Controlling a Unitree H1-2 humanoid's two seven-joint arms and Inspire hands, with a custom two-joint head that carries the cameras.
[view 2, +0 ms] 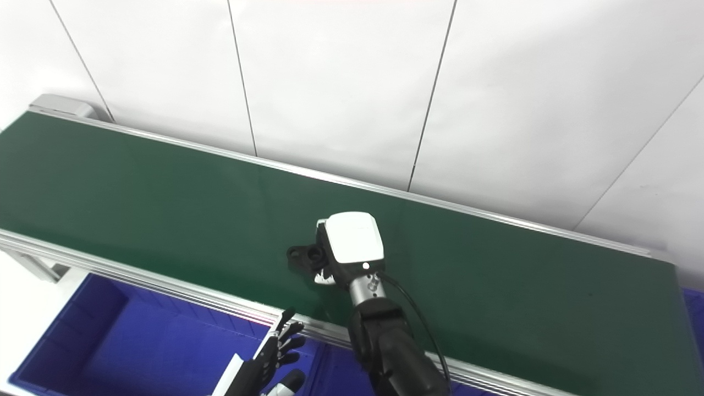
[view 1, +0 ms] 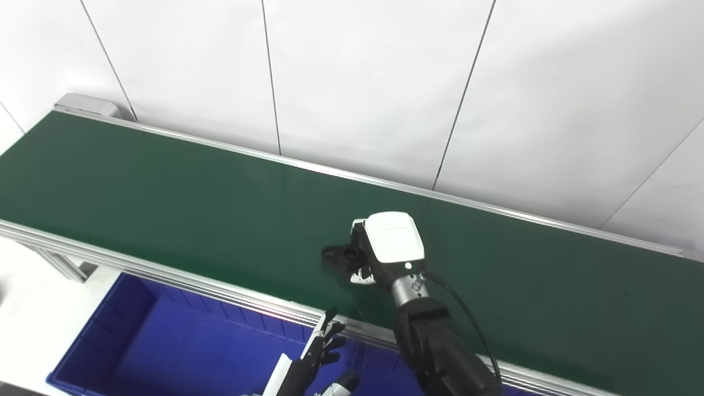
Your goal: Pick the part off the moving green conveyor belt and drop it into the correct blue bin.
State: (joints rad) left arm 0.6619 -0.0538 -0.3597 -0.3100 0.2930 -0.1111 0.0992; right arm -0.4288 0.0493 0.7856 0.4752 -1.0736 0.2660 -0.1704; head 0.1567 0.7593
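Left eye view, left to right: blue bin (view 1: 137,330) below the conveyor's near rail; left robot hand (view 1: 316,352) over it, fingers apart, empty; black part (view 1: 342,257) lying mid-belt on the green conveyor belt (view 1: 165,209); right robot hand (view 1: 385,247) touching it, grip hidden, cannot tell. White panelled wall (view 1: 357,82) behind.

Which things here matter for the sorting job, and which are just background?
In the job:
- black part on the belt
- right hand, down at the part; grip not clear
- blue bin below the belt's near rail
- left hand, waiting over the bin, fingers apart

Just there:
- white wall panels
- grey belt end housing
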